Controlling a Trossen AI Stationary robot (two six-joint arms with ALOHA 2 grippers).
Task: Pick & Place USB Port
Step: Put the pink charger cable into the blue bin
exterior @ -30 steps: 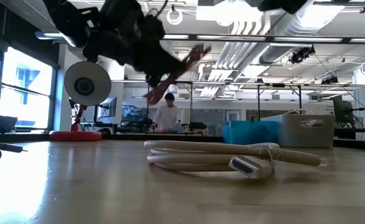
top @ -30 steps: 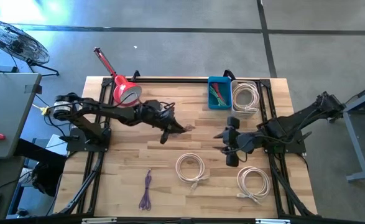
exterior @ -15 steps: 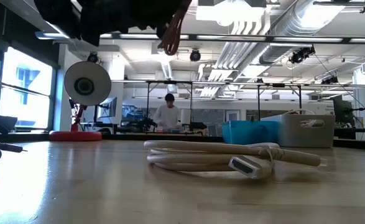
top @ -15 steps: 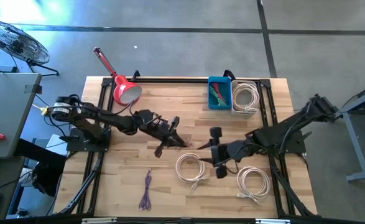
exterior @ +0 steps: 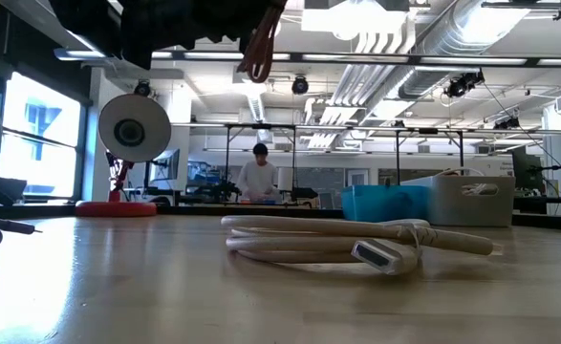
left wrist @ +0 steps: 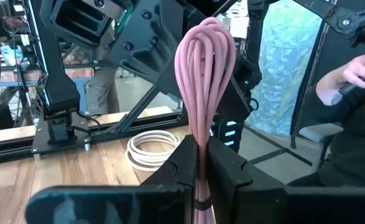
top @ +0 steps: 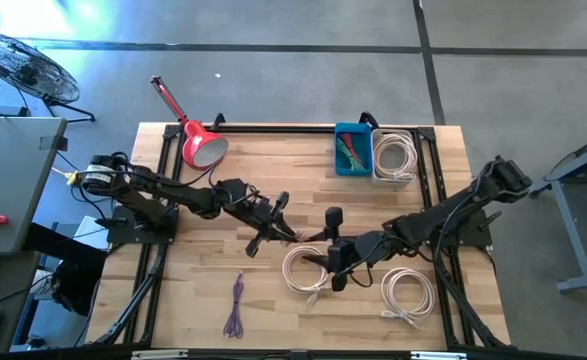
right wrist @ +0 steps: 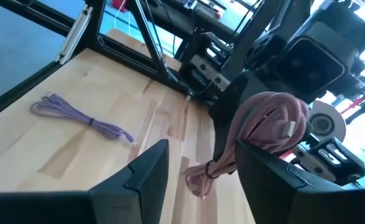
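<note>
A pink USB cable, coiled into a long bundle [left wrist: 204,74], is lifted above the table's middle [top: 299,237] and shows at the top of the low view [exterior: 259,43]. My left gripper [top: 276,226] [left wrist: 202,146] is shut on it. My right gripper [top: 321,250] [right wrist: 202,155] is open and comes level from the table's right. Its fingers stand just short of the bundle [right wrist: 266,121], which shows between them without touching. My left gripper pinches the pink bundle between its two fingers at the mid-length [left wrist: 199,168], just above a dark tie. The fingers lie along the bundle, slanting from the table's left toward the near right. The looped end [left wrist: 207,37] sticks out past the fingertips, and the bundle is lifted clear.
Below the grippers lies a white coiled cable [top: 306,270] [exterior: 356,244], with another [top: 408,292] near the right front. A purple cable [top: 236,305] [right wrist: 83,115] lies front left. A blue bin [top: 351,150], a white bin with cable [top: 394,157] and a red lamp [top: 201,145] stand at the far edge.
My left gripper has carried the pink bundle toward the near edge and turned it, so that it now points more upright in the low view. My right gripper, open throughout, has moved toward the table's left and slightly nearer, closing in on the bundle.
</note>
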